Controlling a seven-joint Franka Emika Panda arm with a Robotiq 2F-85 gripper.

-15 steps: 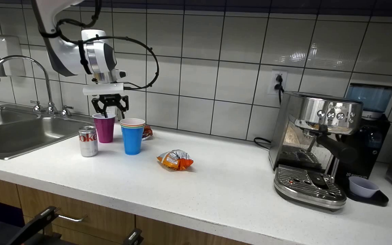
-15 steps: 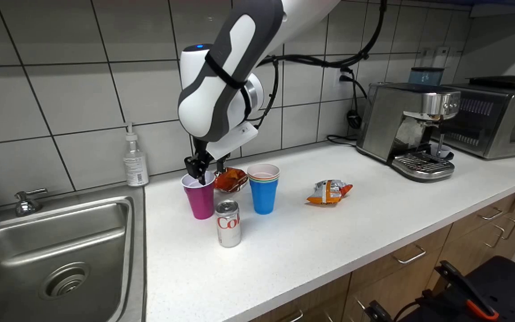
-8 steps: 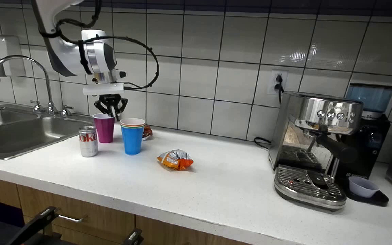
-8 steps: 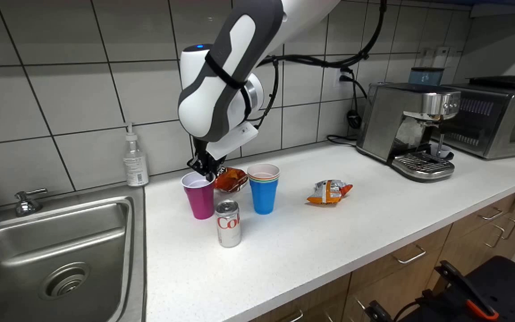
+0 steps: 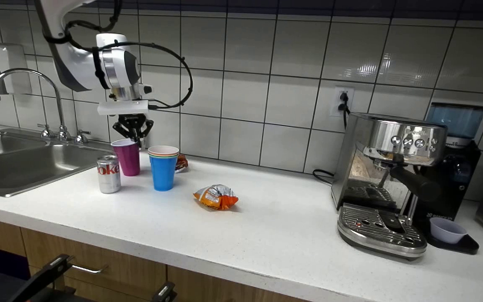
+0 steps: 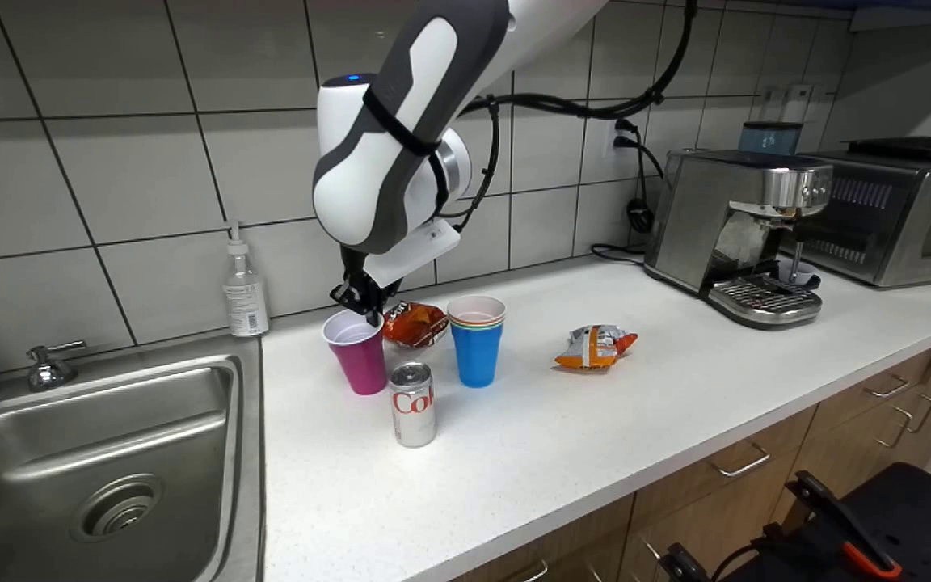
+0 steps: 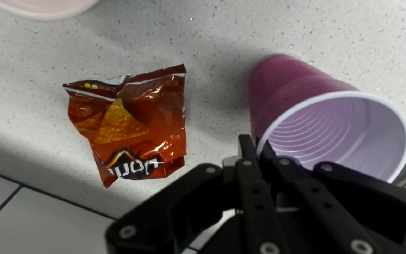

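Observation:
My gripper [image 7: 257, 146] is shut on the rim of the purple cup [image 7: 284, 81]. In the wrist view one fingertip lies outside the cup wall and the other inside the pale interior. Both exterior views show the cup [image 6: 360, 360] on the counter, tilted slightly toward the sink, with the gripper [image 5: 136, 138] at its right rim. A red chip bag [image 7: 136, 116] lies beside the cup, near the wall. Close in front stands a silver Coke can [image 5: 108, 174]. To the right is a stack of cups with a blue one [image 5: 163, 172] outermost.
A steel sink [image 6: 94, 453] adjoins the counter on the left, with a pump bottle [image 6: 245, 291] at its back corner. An orange chip bag [image 5: 216, 197] lies right of the stack. Farther right stand an espresso machine [image 5: 392, 138] and a microwave oven [image 6: 902, 210].
The jaws have come together from wide apart onto the cup's rim. The arm has shifted slightly left, and the cup's top has leaned left with it.

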